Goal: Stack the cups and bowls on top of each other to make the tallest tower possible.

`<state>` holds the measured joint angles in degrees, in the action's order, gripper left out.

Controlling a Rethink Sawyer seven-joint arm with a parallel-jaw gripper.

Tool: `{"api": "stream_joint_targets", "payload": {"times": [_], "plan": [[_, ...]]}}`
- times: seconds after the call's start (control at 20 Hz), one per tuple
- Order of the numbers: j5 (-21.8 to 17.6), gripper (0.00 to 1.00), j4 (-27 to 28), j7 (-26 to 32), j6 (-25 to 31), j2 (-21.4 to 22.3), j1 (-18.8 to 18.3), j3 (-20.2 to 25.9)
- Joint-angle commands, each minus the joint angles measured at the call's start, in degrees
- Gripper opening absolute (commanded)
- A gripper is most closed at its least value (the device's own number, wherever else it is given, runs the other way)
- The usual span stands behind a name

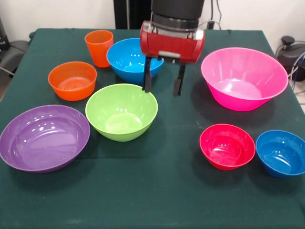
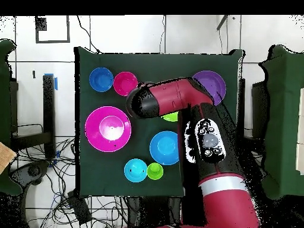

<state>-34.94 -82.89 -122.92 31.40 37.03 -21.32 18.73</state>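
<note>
glossy red arm (image 2: 178, 98), black joints, two black-fingered pincer (image 1: 163, 85).

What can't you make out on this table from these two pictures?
- Overhead view: the arm hides the orange bowl and orange cup, and most of the lime green bowl.
- Front view: the small cyan bowl and light green cup lie behind the gripper.

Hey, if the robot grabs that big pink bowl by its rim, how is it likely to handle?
The pink bowl looks like glossy plastic, so it is probably light for its size and stiff, but maybe slippery between the fingers. Its walls flare wide from a smaller base, so a rim grasp on one side would likely let it tilt. Pushed, it should slide on the green cloth rather than roll.
</note>
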Motion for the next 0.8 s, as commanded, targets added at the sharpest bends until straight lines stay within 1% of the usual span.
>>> {"api": "stream_joint_targets", "payload": {"times": [0.05, 0.2, 0.45, 0.7, 0.8], "plan": [[-8.69, 1.00, -5.08, 8.66, -8.50, -7.06, -1.22, 1.69], [-9.86, 1.00, -5.14, 8.98, -10.30, -7.47, -1.68, 2.19], [-13.54, 1.00, -3.24, 8.81, -12.98, -8.58, -0.20, 1.02], [-14.09, 1.00, -3.04, 11.36, -13.30, -10.02, -2.81, 4.24], [-14.52, 1.00, -2.73, 11.88, -13.19, -10.43, -3.24, 4.93]]}}
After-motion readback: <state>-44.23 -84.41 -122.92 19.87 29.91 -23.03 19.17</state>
